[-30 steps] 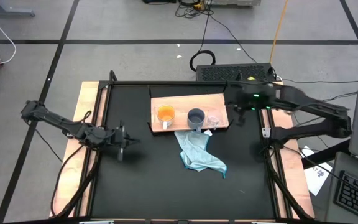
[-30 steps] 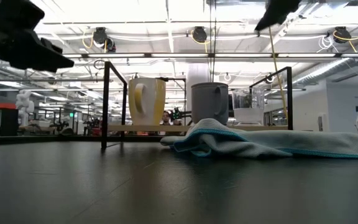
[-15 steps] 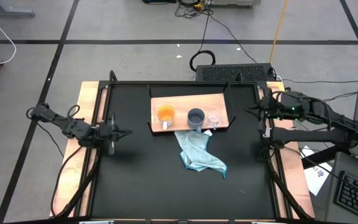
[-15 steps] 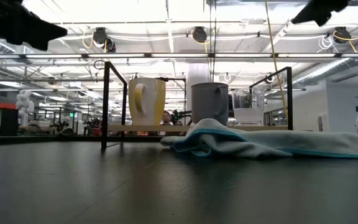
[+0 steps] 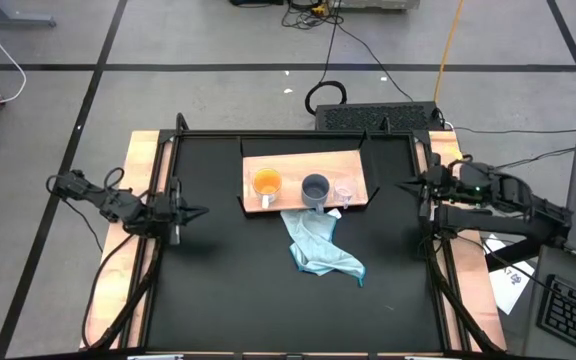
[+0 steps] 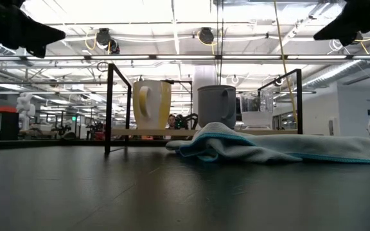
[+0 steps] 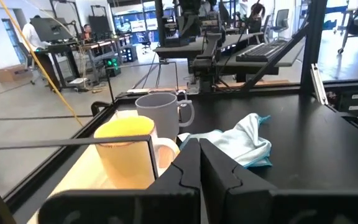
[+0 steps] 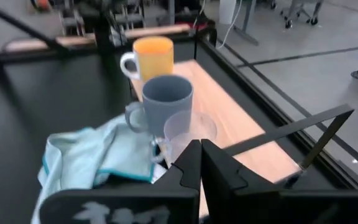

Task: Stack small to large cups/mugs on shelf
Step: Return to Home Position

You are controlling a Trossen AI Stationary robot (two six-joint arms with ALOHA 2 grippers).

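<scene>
**Changes since a second ago:** my right gripper [image 5: 408, 184] has drawn back from the shelf's end to the table's right edge. My left gripper [image 5: 196, 212] has backed off the tabletop to the left edge. Mugs and cloth have not shifted.

1. Shelf [image 5: 298, 161] — a wooden board with black brackets, at the far middle of the table [image 5: 248, 300]. It carries all three vessels in one row, none set inside another.
2. Orange mug [image 5: 266, 182] — upright at the row's left end, white handle turned toward the near edge.
3. Grey-blue mug [image 5: 314, 188] — upright in the middle, just beside the orange mug and apart from it.
4. Glass cup [image 5: 345, 189] — upright at the right end, close beside the grey-blue mug. I cannot tell whether they touch.
5. Light blue cloth [image 5: 320, 247] — crumpled on the tabletop, its far fold reaching the board's near edge.
6. Left gripper — fingers [image 7: 184, 168] pressed together on nothing, hanging above the left edge and pointing at the shelf.
7. Right gripper — fingers [image 8: 185, 168] likewise pressed together and empty, over the right edge.

**Assessment:** the row runs large to small, so placement looks finished. I judge both arms are held clear and closed because nothing remains to carry, and the only move left is folding to rest.
</scene>
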